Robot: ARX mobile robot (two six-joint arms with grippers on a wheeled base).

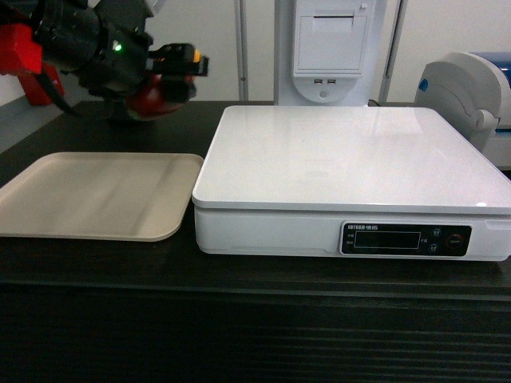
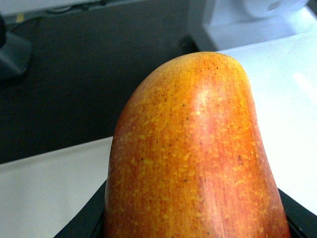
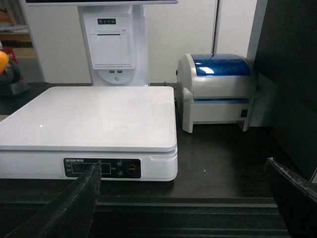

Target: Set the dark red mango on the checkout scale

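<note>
Left fingers (image 1: 177,70) clamped on the dark red mango (image 2: 193,158) — right fingers (image 3: 74,203) spread wide apart, empty.

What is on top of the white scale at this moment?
Nothing lies on the scale; its platform is bare and glossy. The dark red mango is held in the left tool beyond the beige tray. What lies under the scale is covered.

A shop checkout: a white weighing scale (image 1: 351,171) sits on the dark slatted counter (image 1: 239,335), a blue-lidded label printer (image 3: 218,89) just right of it, a receipt-printer kiosk (image 1: 327,48) behind it.
</note>
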